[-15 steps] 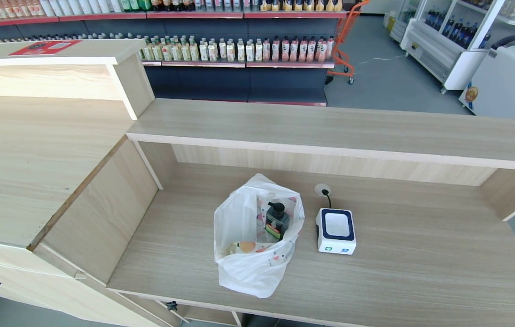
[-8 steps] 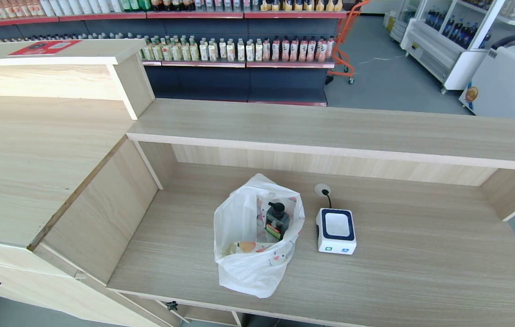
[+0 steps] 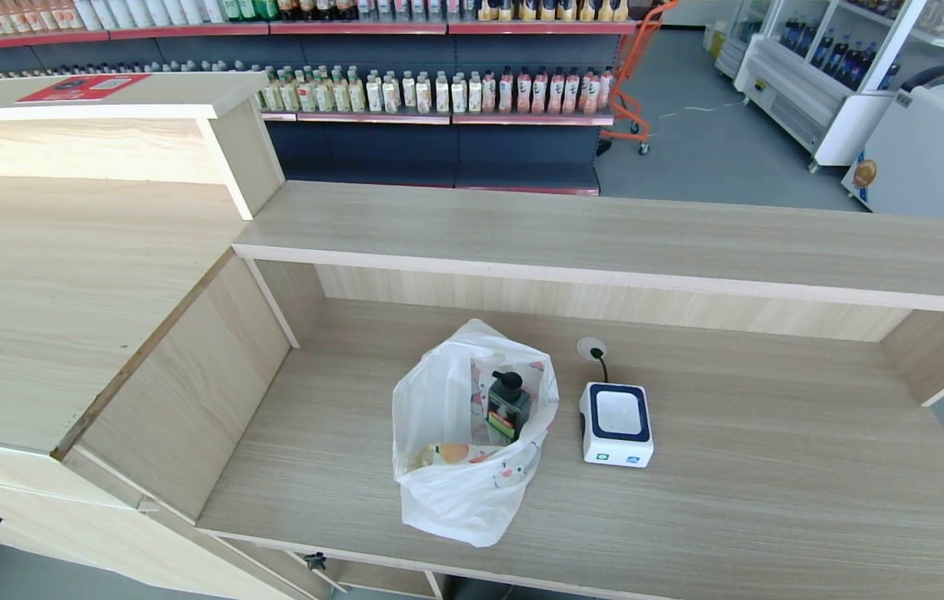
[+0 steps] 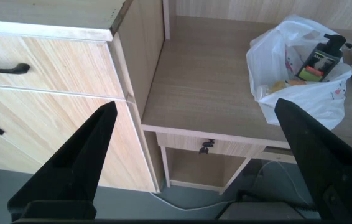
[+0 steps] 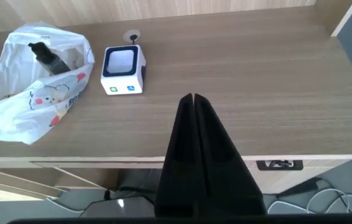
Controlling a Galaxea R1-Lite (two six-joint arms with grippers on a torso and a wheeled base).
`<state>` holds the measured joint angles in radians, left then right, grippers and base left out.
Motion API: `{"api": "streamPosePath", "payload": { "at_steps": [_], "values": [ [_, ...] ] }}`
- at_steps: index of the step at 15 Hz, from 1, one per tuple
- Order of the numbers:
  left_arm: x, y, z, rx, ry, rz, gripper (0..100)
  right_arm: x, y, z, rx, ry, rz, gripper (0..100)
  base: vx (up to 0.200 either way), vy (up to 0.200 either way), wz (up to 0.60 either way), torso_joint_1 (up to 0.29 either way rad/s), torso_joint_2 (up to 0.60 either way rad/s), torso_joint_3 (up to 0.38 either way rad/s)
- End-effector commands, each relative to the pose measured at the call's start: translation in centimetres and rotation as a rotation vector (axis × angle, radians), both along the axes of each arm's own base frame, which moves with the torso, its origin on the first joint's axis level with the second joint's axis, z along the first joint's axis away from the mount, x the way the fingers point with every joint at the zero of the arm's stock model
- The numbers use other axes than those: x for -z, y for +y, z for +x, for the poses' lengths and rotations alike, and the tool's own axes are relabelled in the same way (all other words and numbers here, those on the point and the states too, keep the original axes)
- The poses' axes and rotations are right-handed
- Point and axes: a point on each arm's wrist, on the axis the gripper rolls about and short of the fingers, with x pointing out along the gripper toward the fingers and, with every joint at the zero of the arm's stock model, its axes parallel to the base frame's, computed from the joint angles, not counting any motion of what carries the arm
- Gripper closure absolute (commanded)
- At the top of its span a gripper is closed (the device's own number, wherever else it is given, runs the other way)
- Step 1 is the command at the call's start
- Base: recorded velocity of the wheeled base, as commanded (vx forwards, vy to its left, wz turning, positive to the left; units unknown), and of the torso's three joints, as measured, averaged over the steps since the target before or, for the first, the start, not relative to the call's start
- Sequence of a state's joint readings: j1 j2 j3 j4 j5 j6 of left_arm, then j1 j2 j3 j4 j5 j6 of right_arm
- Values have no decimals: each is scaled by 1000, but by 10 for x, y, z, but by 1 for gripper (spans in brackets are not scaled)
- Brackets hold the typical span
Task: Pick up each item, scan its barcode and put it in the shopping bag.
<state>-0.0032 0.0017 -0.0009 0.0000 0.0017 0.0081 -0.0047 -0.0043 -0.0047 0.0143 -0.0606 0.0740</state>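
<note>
Bag point(image 3: 455, 500), white plastic, holds black pump bottle point(image 3: 508, 406); left hand point(image 4: 196, 104) wide, right hand point(image 5: 193, 98) closed.

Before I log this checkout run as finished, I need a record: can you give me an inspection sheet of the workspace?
Surface: wooden counter, no spills seen.
Job's things: shopping bag open, dark pump bottle upright and orange-printed packet inside; scanner beside it, not touching.
Clutter: nothing seen.
Hands: left hand open, right hand shut, both empty.
Cables: scanner cable runs to a grommet in the counter.
Surroundings: drink shelves, freezers.
</note>
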Motion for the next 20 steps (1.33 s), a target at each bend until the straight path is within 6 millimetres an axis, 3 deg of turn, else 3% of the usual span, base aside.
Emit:
{"api": "streamPosePath", "payload": {
  "at_steps": [1, 7, 10, 13, 20],
  "values": [
    [0, 0, 0, -1, 1, 6, 0, 0, 0, 0, 1, 7, 1, 100, 0, -200, 0, -2, -2, 2],
    [0, 0, 0, -1, 1, 4, 0, 0, 0, 0, -1, 5, 0, 100, 0, -200, 0, 8, 1, 1],
    [0, 0, 0, 0, 1, 6, 0, 0, 0, 0, 1, 7, 0, 100, 0, 0, 0, 0, 0, 0],
    [0, 0, 0, 0, 1, 4, 0, 0, 0, 0, -1, 5, 0, 100, 200, 0, 0, -4, -3, 1],
    [0, 0, 0, 0, 1, 1, 0, 0, 0, 0, 1, 7, 0, 100, 0, 0, 0, 0, 0, 0]
  ]
}}
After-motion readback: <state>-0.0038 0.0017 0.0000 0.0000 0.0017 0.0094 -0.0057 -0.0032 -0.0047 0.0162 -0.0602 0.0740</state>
